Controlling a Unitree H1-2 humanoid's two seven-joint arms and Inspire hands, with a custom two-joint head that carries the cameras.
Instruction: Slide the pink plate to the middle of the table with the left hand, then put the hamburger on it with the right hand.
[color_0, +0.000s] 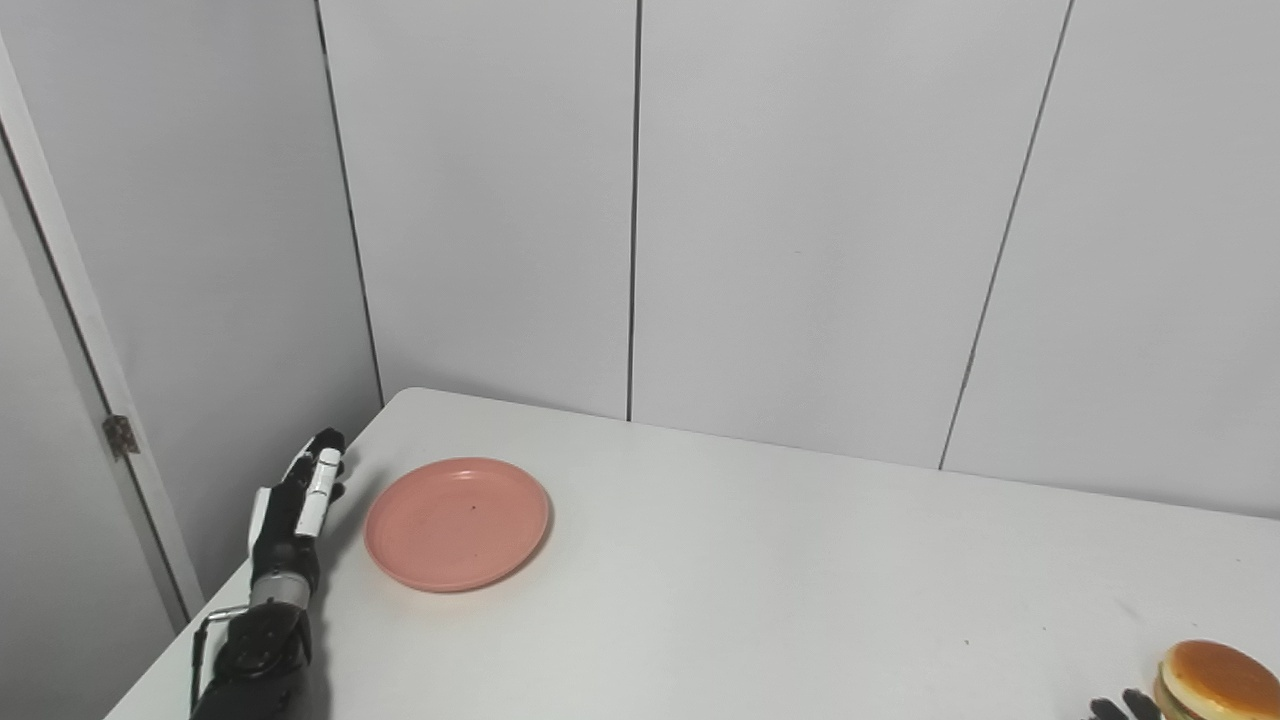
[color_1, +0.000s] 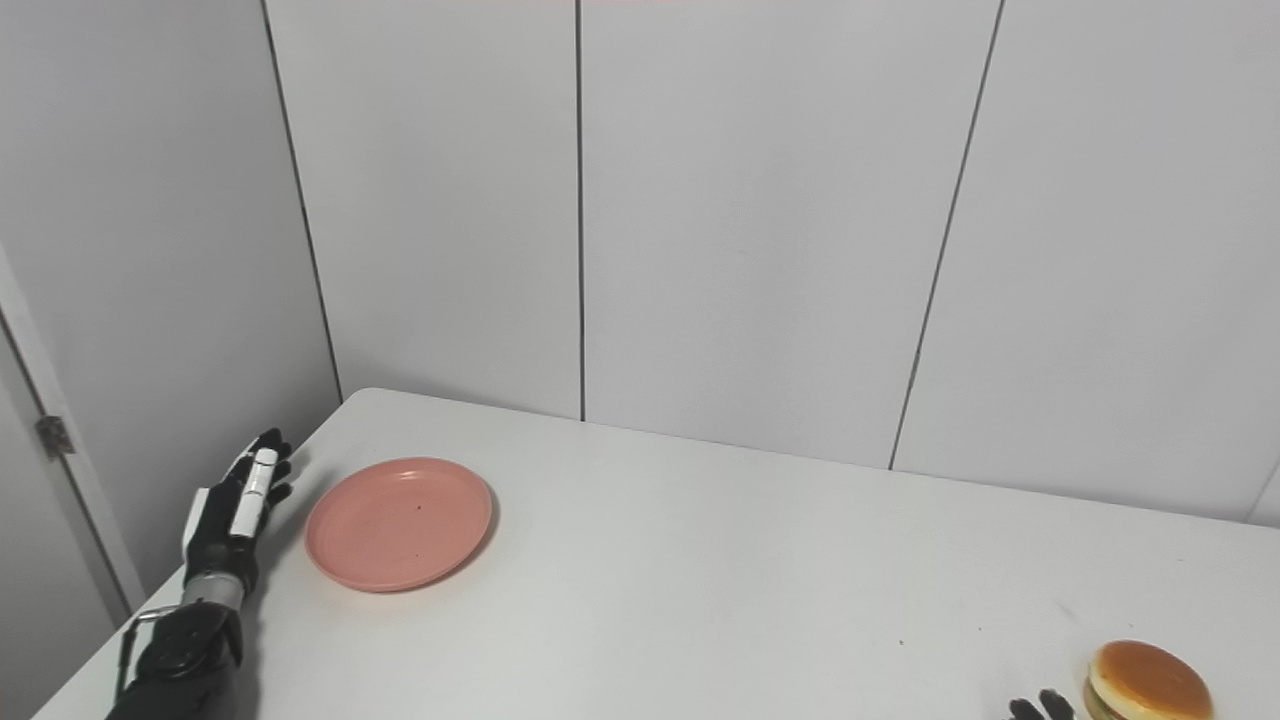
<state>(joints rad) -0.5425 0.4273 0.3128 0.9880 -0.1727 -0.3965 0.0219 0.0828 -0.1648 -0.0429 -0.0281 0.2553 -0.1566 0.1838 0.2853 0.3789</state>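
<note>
1. Nearest, bottom right corner: round toy hamburger with glossy tan bun (color_1: 1147, 683), flat on the white table top (color_1: 720, 590), close to the near edge, partly cut off by the frame in the left eye view
2. Just left of the hamburger: dark fingertips of the right hand (color_1: 1040, 708) poking up from the bottom edge, near the bun but not clearly touching it; too little in view, cannot tell whether spread or closed
3. Bottom left: black forearm and wrist of the left arm rising from the frame edge along the table's left border, thin grey cable looped beside the wrist
4. Further up the same border: black-and-white left hand (color_1: 232, 512), fingers stretched straight and lying close alongside one another, pointing away toward the wall, holding nothing; hangs at the table's left edge, partly beyond it
5. Right of that hand, a narrow strip of bare table between them, no contact: round shallow pink plastic plate (color_0: 457, 523), flat on the table, far over on the left side and well apart from the hamburger; a small dark speck near its centre, otherwise nothing on it
6. Farthest: rounded far-left table corner, then pale grey wall panels with dark vertical seams; at the far left a white door frame with a small metal hinge (color_0: 120, 435)
</note>
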